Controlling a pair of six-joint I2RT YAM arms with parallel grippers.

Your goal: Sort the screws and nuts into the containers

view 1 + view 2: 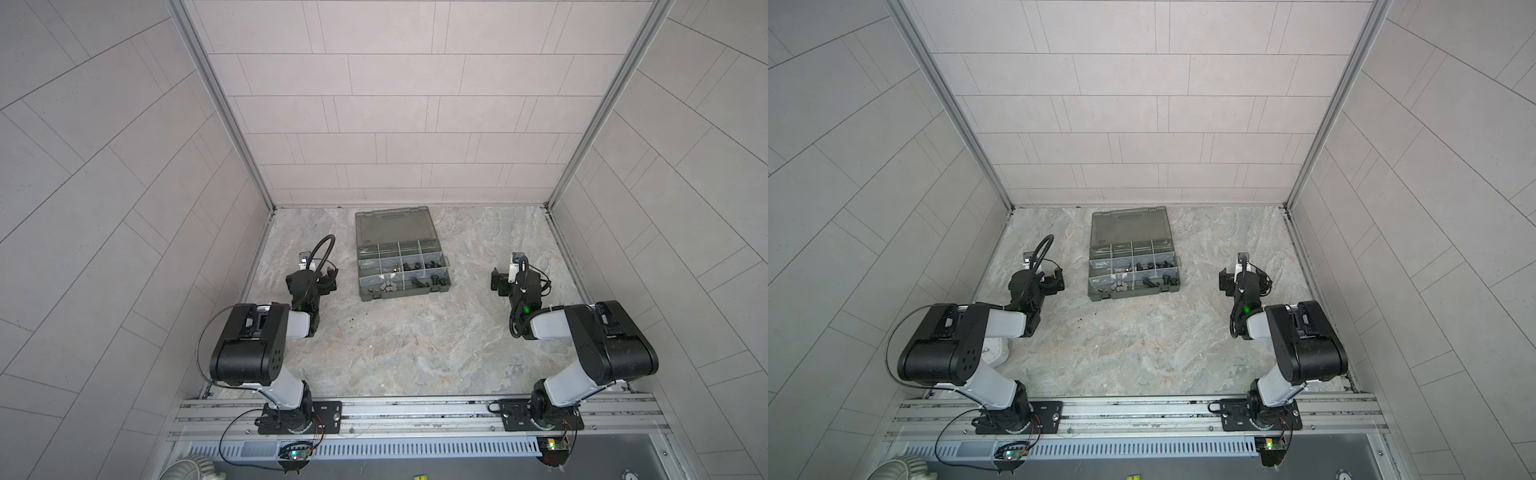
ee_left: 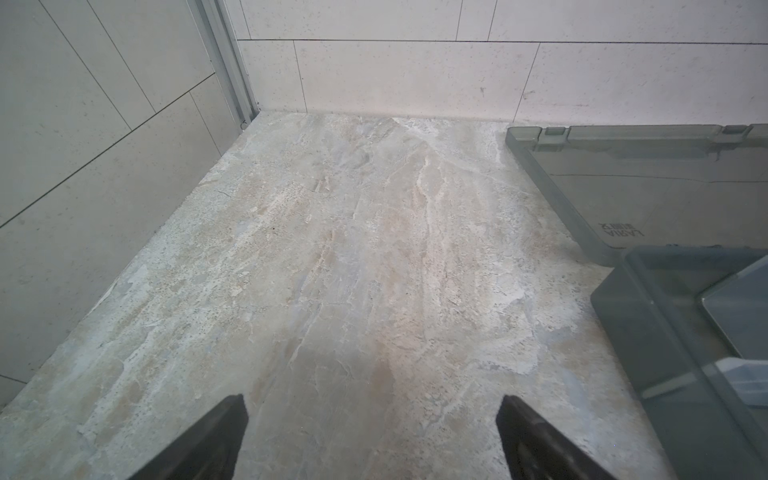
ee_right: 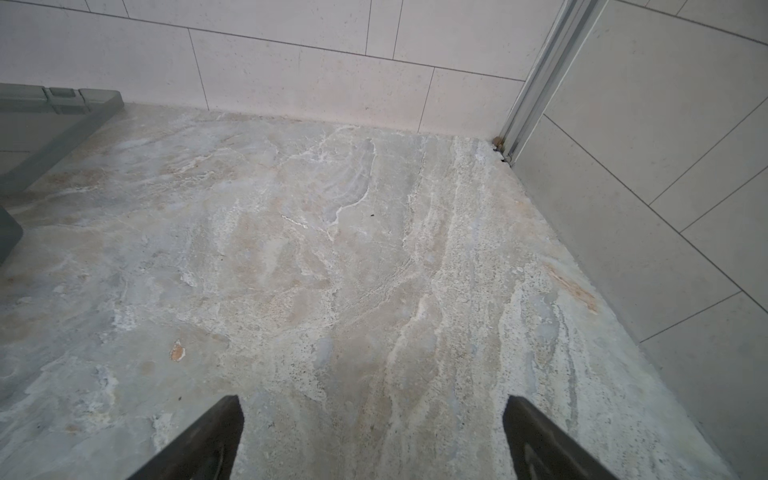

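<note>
The left gripper [image 2: 370, 415] and right gripper [image 3: 374, 415] were held wide and empty beside the smoky-grey translucent plastic organizer case [image 1: 399, 296]. A reach for its small black screws [image 1: 434, 279] was judged next.

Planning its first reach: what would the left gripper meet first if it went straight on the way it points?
Probably bare tabletop, else the back wall; depth is unclear. The line of the open left gripper passes beside the organizer case.
</note>
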